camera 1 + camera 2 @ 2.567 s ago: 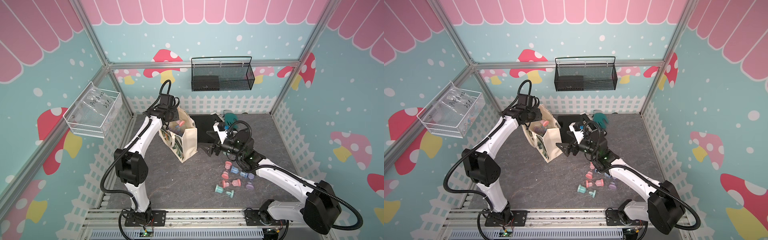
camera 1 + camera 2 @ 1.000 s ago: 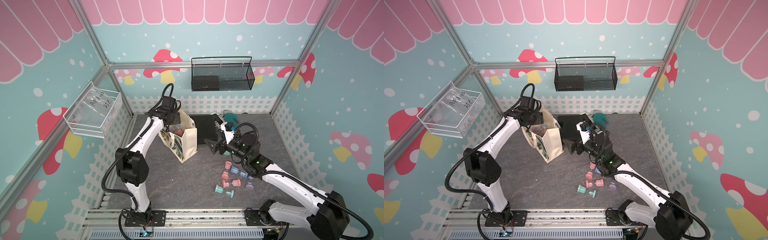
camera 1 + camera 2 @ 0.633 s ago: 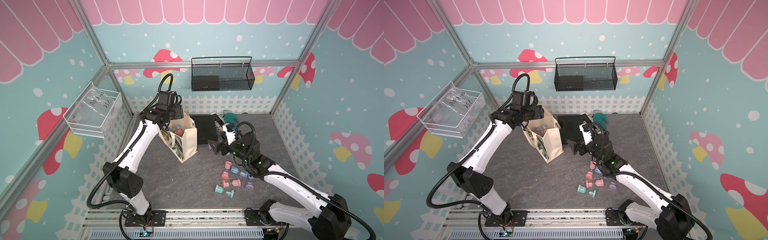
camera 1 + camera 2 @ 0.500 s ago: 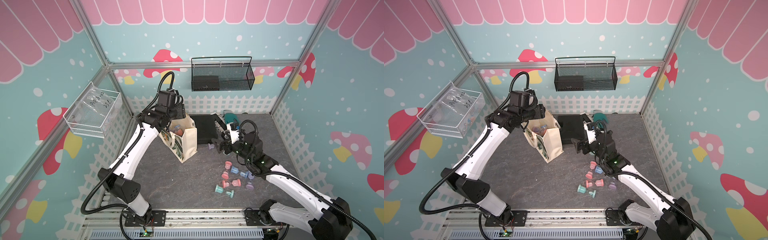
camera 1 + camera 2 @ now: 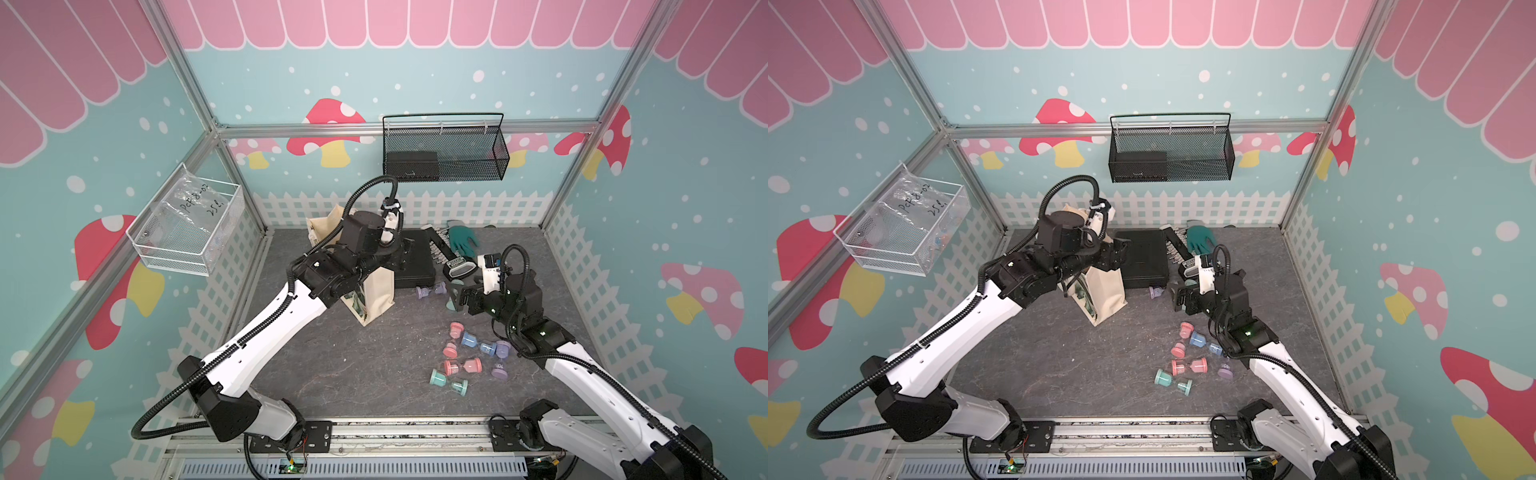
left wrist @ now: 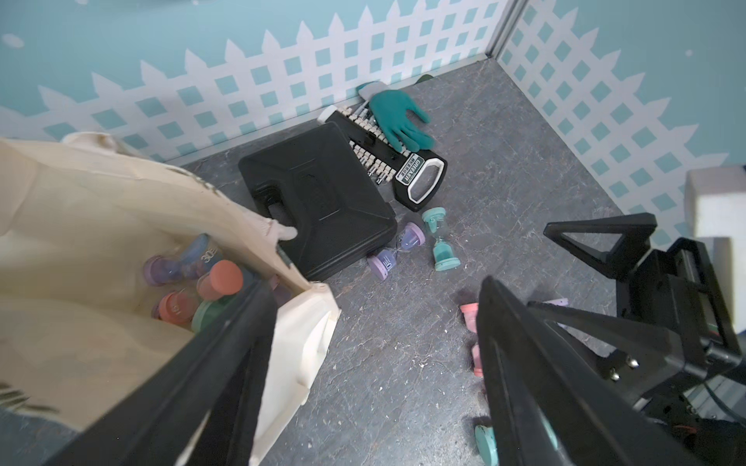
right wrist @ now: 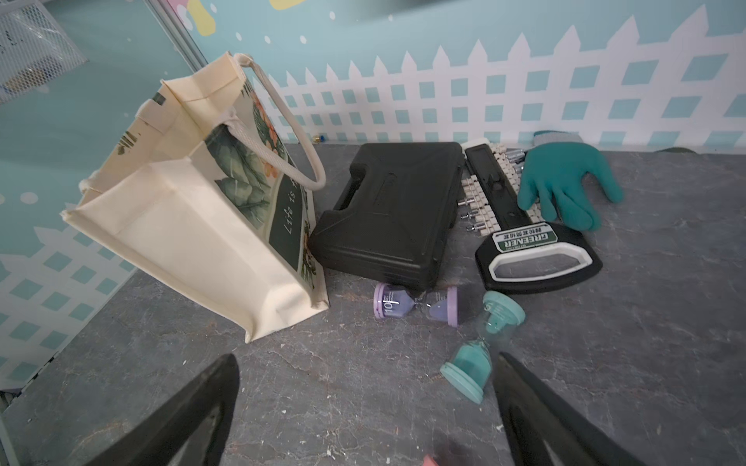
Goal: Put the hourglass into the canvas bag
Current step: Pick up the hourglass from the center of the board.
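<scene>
- Right of the bag, by the case's near edge: teal hourglass lying on the floor, ungrasped.
- Reach step, probably: right gripper wide open, empty, still well above it; left gripper part open, empty, by the bag mouth.
- Next: straddle the waist, close, lift, carry left.

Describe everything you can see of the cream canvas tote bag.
The boxy cream canvas tote bag stands on the grey tabletop with its mouth open. It has cream rope handles. A leaf print and a dark green panel with white script cover one side. Coral, purple and blue hourglasses lie inside. The flat black plastic case sits close beside it.
</scene>
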You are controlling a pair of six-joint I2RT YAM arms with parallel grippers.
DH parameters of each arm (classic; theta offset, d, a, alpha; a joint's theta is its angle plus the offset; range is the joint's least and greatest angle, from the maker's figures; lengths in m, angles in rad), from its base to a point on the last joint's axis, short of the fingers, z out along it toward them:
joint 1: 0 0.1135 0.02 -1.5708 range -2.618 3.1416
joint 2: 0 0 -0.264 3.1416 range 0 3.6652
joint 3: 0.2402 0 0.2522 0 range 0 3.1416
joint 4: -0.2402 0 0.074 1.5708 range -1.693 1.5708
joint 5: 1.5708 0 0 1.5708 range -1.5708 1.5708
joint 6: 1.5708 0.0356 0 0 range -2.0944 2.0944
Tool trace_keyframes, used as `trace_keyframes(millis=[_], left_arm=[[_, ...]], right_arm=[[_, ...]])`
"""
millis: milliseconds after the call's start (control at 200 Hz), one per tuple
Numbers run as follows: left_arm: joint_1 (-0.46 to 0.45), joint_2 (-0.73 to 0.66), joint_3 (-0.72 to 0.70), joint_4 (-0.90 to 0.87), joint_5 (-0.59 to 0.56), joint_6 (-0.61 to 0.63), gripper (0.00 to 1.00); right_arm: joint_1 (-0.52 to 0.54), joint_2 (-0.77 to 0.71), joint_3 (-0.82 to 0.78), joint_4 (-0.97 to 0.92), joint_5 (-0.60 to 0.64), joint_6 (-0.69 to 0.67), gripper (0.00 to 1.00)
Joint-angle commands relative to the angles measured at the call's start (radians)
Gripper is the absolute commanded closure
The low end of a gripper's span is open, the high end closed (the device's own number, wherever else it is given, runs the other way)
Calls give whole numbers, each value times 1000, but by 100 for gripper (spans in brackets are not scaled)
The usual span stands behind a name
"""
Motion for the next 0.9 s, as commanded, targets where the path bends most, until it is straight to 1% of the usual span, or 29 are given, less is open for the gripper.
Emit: trace_keyframes(millis=[0, 155, 270, 415, 570, 665, 895], left_arm=[[-31, 47, -12, 43, 38, 103, 24], [-59, 156, 17, 33, 65, 170, 24], [-72, 249, 56, 12, 60, 212, 24], [-73, 370, 110, -10, 54, 227, 24], [-73, 505, 186, -34, 49, 220, 25], [-70, 566, 208, -29, 68, 228, 24], [-59, 718, 301, -76, 33, 221, 24]], right_arm=[[-18, -40, -41, -32, -4, 24, 1], [-39, -60, -88, -32, -7, 47, 0], [-47, -65, -116, -22, -9, 53, 1], [-53, -70, -160, 12, -20, 38, 0], [-66, -36, -173, 15, -26, 47, 0], [-70, -35, -193, 30, -21, 46, 0], [-83, -53, -237, 77, -41, 60, 0]])
